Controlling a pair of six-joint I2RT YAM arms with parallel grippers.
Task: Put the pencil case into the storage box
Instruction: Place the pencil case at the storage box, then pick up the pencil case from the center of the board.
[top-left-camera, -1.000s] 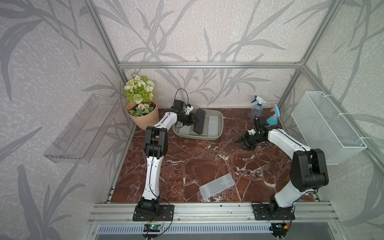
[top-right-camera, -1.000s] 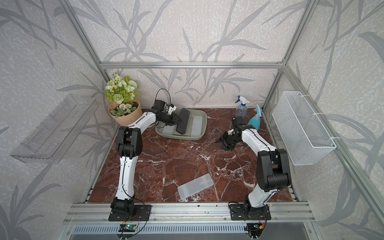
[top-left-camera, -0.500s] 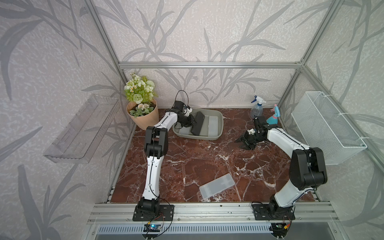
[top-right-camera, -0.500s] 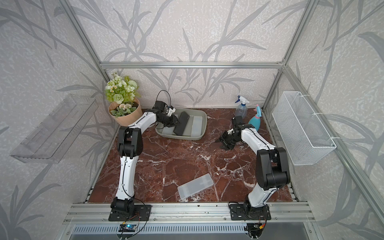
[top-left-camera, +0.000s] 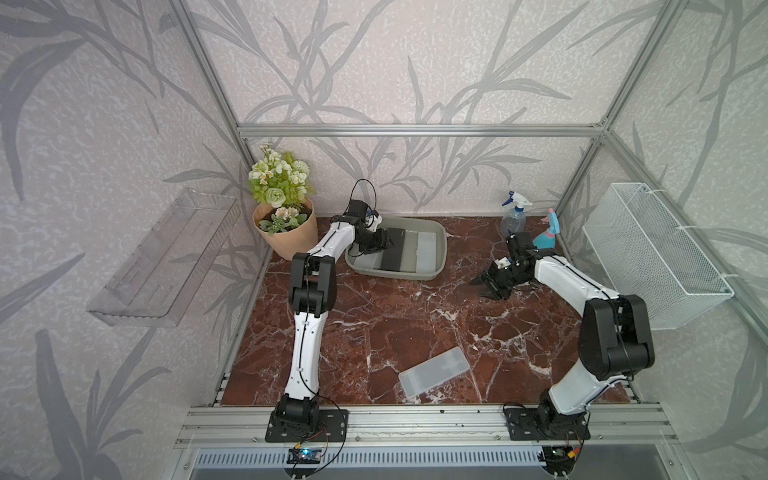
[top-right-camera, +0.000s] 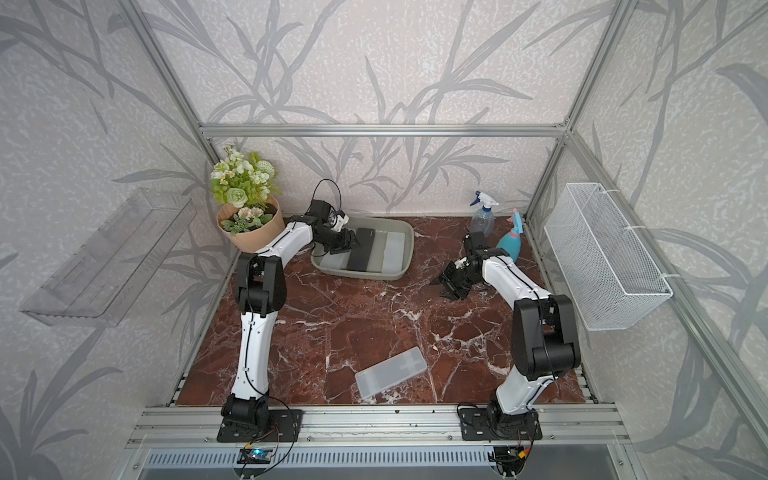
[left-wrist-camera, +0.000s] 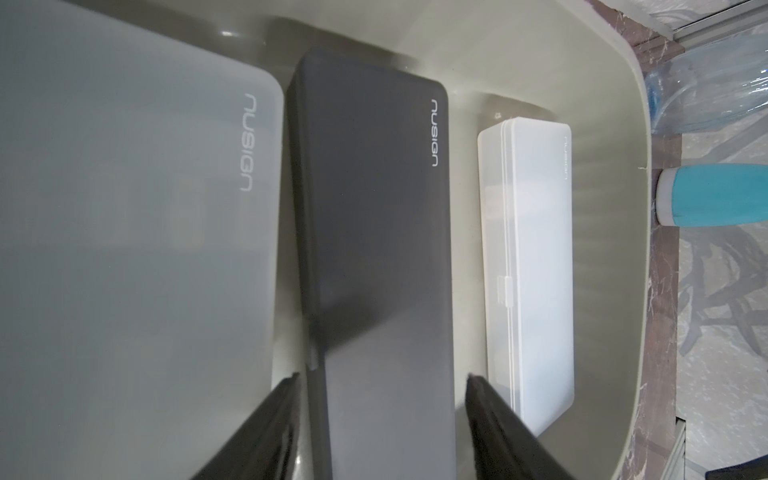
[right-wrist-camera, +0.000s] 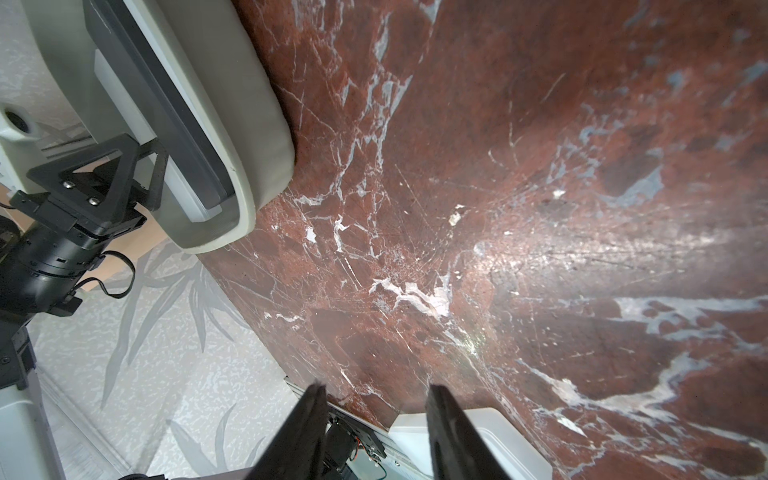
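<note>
Pencil case (top-left-camera: 434, 372), frosted: flat on marble, lower centre of top view, outside storage box (top-left-camera: 399, 275). Likely light, stiff, slick; pinch across narrow width, mid-length. Left gripper (left-wrist-camera: 382, 377) jaws spread astride black case (left-wrist-camera: 374, 249) in box, not clamping. Right gripper (right-wrist-camera: 376, 388) jaws apart, empty.

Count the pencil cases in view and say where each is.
4. Three lie side by side in the storage box: grey case, black case, white case. The fourth case lies on the table by the front rail.
</note>
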